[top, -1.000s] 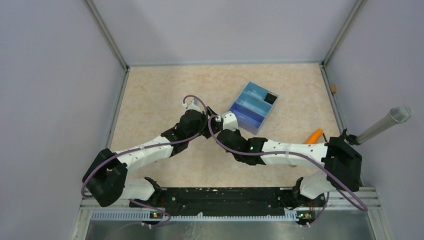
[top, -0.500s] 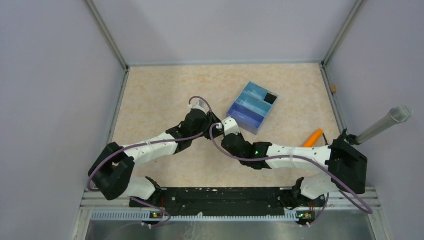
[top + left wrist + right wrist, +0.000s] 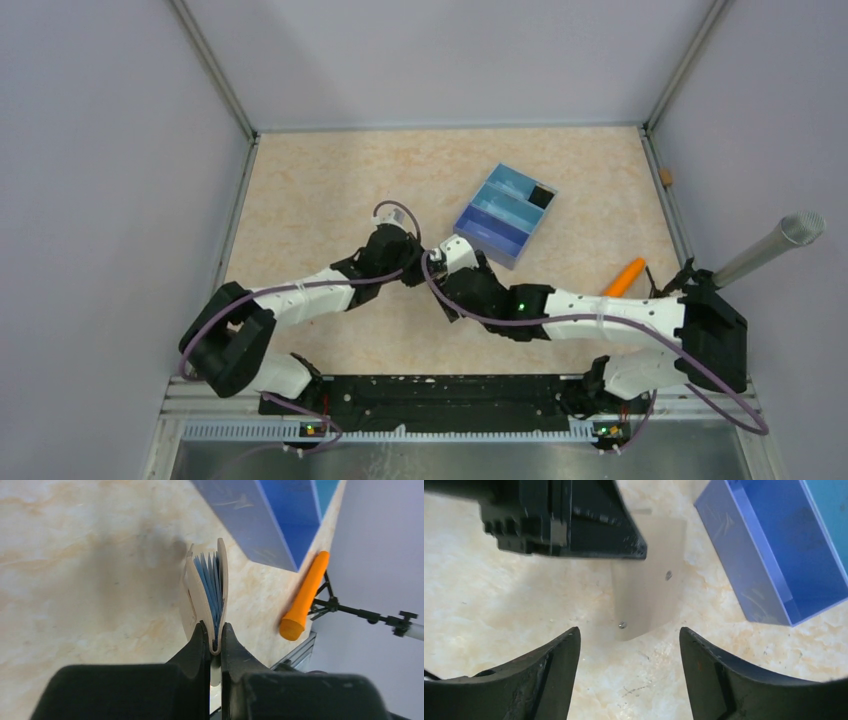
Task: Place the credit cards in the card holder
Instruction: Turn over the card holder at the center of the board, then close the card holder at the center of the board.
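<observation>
Left gripper (image 3: 214, 630) pinched the card holder (image 3: 223, 570) by one edge, near the blue tray (image 3: 260, 525). Credit cards (image 3: 207, 577) sat fanned loosely inside. Right gripper (image 3: 629, 635) stood spread, not touching it. Risk: with such a thin one-edge pinch, the holder could swing or cards slide out.

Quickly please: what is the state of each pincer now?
Left pincer: closed on the card holder.
Right pincer: open, holding nothing.
</observation>
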`<state>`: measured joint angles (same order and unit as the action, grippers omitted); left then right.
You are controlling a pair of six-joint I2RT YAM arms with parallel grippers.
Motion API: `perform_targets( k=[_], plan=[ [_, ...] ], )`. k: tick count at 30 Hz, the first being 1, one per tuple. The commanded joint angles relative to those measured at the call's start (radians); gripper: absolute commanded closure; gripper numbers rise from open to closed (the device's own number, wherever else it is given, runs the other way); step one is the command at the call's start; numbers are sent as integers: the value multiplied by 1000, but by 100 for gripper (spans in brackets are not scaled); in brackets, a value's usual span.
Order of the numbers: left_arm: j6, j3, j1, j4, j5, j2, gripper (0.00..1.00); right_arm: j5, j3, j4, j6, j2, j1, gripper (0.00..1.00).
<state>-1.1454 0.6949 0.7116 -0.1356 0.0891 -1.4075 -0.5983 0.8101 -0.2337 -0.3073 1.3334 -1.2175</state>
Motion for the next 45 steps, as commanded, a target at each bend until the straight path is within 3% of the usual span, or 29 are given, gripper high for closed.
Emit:
perform_targets(
  k=[1, 6, 8, 11, 15, 19, 25, 35, 45],
  plan=[
    [80, -88, -44, -124, 116, 55, 100, 96, 130, -136, -65, -45, 25, 29],
    [152, -265, -120, -393, 409, 61, 100, 296, 142, -195, -156, -51, 137, 27],
    [191, -284, -144, -381, 500, 53, 100, 348, 119, -175, -188, -64, 163, 27],
    [228, -312, -171, -325, 529, 63, 100, 383, 82, -141, -232, -75, 181, 26],
    [294, -319, -200, -180, 454, 100, 79, 392, 45, -137, -293, -55, 213, 25],
    [376, -287, -202, -7, 315, 138, 48, 470, -19, -97, -325, -35, 286, 29],
    [392, -282, -202, 105, 230, 161, 31, 643, -118, 51, -323, -33, 394, 38],
    [173, -409, -202, -42, 251, 178, 32, 814, -104, 206, -301, 66, 493, 53],
    [221, -360, -188, 163, 131, 184, 37, 821, -59, 227, -266, 175, 493, 67]
  ],
)
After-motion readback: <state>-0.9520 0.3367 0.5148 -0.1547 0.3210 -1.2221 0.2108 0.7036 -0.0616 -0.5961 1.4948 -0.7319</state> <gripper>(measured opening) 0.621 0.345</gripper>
